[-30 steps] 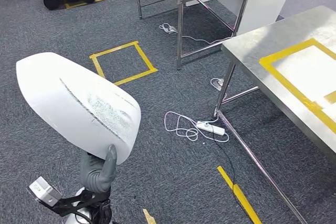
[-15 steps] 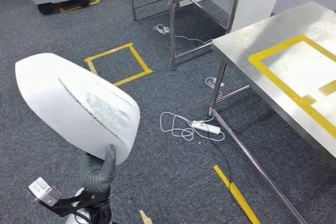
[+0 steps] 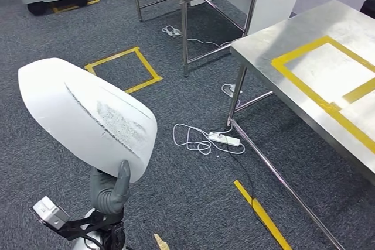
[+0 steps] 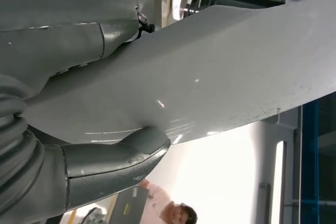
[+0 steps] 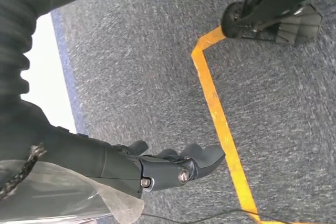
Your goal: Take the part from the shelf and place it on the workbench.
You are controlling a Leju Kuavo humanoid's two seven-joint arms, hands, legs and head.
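Low at the robot's left side, the grey-gloved left hand [image 3: 109, 190] carries the large white, smooth, elongated shell-like part [image 3: 86, 115] raised above the dark grey carpet [image 3: 186, 203]. The hand grips the part at its lower edge, thumb pressed against the near face; the left wrist view shows the thick thumb [image 4: 118, 158] on one face and the rest of the hand [image 4: 71, 35] on the other, so the part [image 4: 222, 77] is clamped between them. Holding by one edge leaves the long body cantilevered upward and to the left, presumably to keep it off the floor and away from the robot's legs during the carry. A scuffed, rough grey patch runs along the part's upper face.

To the right stands the stainless-steel workbench [image 3: 283, 33] with a rectangle outlined in yellow tape [image 3: 296, 77], probably the intended place for the part. The part is well apart from that bench, so the task appears to be in its transport stage, with the placement not yet done.

On the carpet between robot and bench lie a white power strip with its looped white cable [image 3: 212, 140] and a strip of yellow floor tape [image 3: 261, 215]; the cable is a likely trip hazard on the approach.

The right hand [image 5: 170, 169] hangs over the carpet, fingers extended and slightly apart, holding nothing. A person is visible behind the part in the left wrist view.
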